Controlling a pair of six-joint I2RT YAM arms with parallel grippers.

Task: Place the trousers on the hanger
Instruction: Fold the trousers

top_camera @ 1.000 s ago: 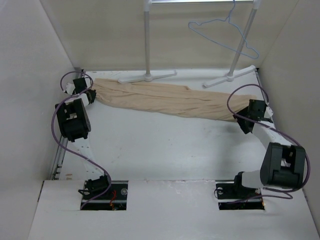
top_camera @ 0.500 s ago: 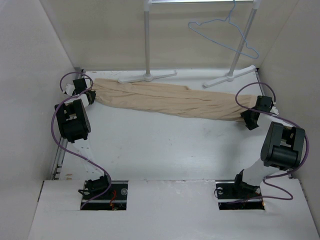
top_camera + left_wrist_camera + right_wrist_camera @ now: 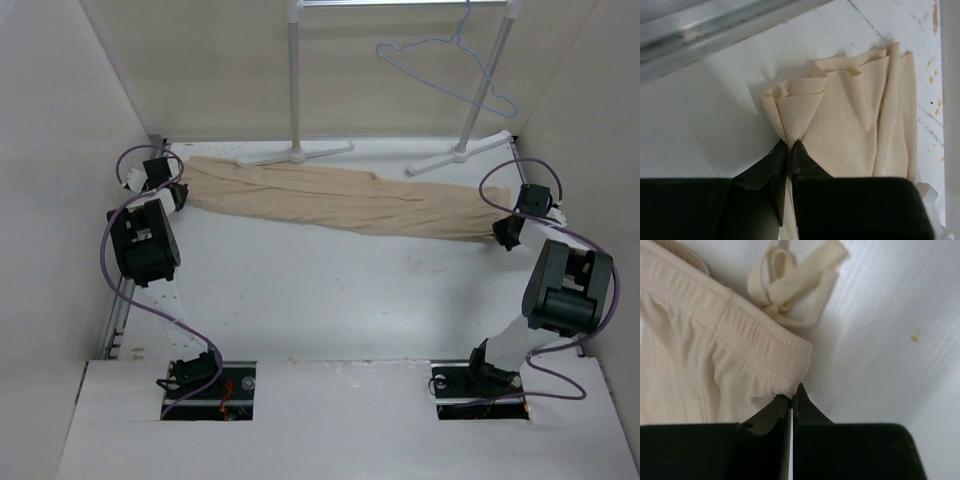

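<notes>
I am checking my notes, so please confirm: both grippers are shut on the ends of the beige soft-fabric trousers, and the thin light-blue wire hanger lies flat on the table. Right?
Not quite: the light-blue wire hanger hangs from the white tubular rack, not on the table, as the top view shows. The left gripper and right gripper are shut on the beige trousers' ends.

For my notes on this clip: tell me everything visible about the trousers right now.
The trousers are beige, thin, finely ribbed and wrinkled, lying flat and stretched lengthwise across the far part of the table. The left gripper is shut on a bunched leg end; the right gripper is shut on the elastic waistband's corner, beside a loose drawstring bow. No part touches the hanger.
</notes>
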